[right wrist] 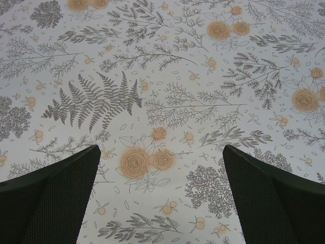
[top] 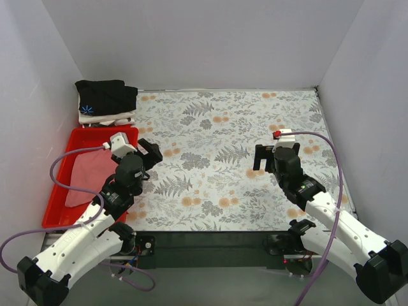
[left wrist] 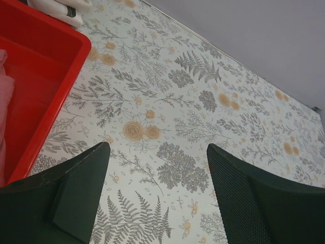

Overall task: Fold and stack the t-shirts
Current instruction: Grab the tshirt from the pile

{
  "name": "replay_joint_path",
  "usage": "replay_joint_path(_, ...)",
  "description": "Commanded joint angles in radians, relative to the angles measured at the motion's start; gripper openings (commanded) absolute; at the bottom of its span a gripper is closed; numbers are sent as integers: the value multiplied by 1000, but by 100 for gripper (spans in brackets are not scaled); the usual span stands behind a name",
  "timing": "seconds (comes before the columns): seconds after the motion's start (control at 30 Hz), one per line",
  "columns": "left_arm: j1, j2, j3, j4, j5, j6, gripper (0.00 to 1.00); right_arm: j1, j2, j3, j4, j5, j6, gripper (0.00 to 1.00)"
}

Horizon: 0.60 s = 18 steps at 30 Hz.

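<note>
A salmon-red t-shirt [top: 86, 176] lies crumpled in the red tray [top: 60, 213] at the left; its edge shows in the left wrist view [left wrist: 4, 96]. A folded black t-shirt with a blue starburst mark [top: 105, 97] sits on a folded white t-shirt [top: 115, 118] at the back left corner. My left gripper [top: 152, 155] is open and empty above the floral cloth, just right of the tray [left wrist: 56, 35]. My right gripper [top: 259, 161] is open and empty over the floral cloth at mid right.
A floral tablecloth [top: 223, 159] covers the table. White walls close in the back and both sides. Purple cables loop from both arms. A dark strip runs along the near edge by the arm bases.
</note>
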Motion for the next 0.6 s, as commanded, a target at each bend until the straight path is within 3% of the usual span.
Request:
replay_joint_path(0.0,-10,37,-23,19,-19,34,72,-8,-5,-3,26,19,21,98)
replay_joint_path(0.2,-8,200,30,9,-33,43,72,-9,-6,-4,25,-4,31,98)
replay_joint_path(0.33,33,183,-23,168,-12,120,72,-14,-17,-7,26,-33,37,98)
replay_joint_path(0.43,185,174,-30,199,111,80,72,-19,-16,-7,28,-58,37,98)
replay_joint_path(0.53,312,234,-62,292,124,71,72,-22,-2,-7,37,-131,56,98)
replay_joint_path(0.57,446,342,-35,289,168,48,73,-25,13,-3,44,-189,62,98)
